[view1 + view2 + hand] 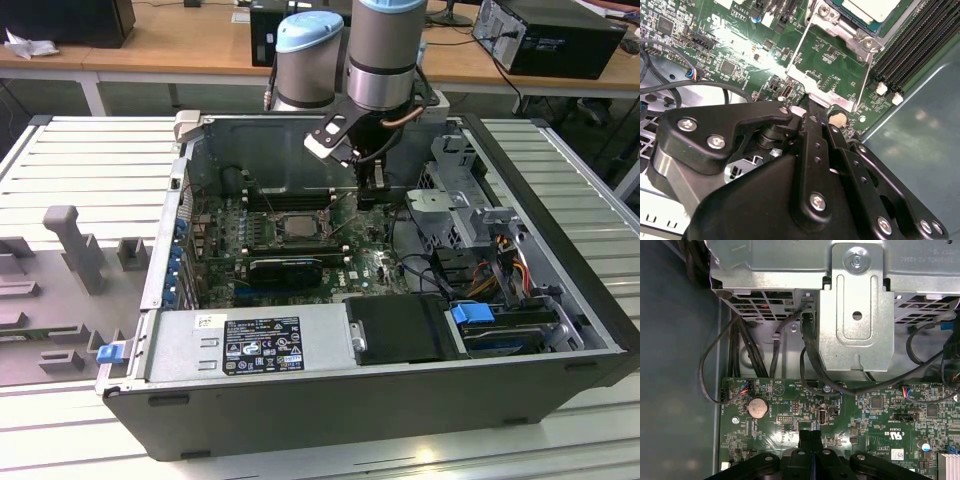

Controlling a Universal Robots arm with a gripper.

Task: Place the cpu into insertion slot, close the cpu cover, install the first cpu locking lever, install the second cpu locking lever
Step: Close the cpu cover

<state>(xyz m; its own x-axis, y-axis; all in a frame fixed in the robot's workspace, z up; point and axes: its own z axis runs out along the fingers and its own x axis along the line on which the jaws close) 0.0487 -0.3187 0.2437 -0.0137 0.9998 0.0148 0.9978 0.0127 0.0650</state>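
Black claw [811, 106] linkage up close, fingers pressed together, tip at free edge of thin silver-grey metal frame plate w/ square window, i.e. cpu cover [822, 92].

Cover swung open, away from black-framed square insertion slot [272, 228], w/ green motherboard [790, 410] seen thru its window. Small flat square cpu [872, 7], pale beige-silver top, seated in slot just past cover. Nothing pinched btwn fingers. Round silver coin cell [839, 119] just beside claw tip, long black memory slots [920, 35] alongside socket. In exterior view, claw [378, 190] down inside open dark grey PC case [300, 400] on slatted grey metal counter [90, 160], near slot, toward exterior view's right.
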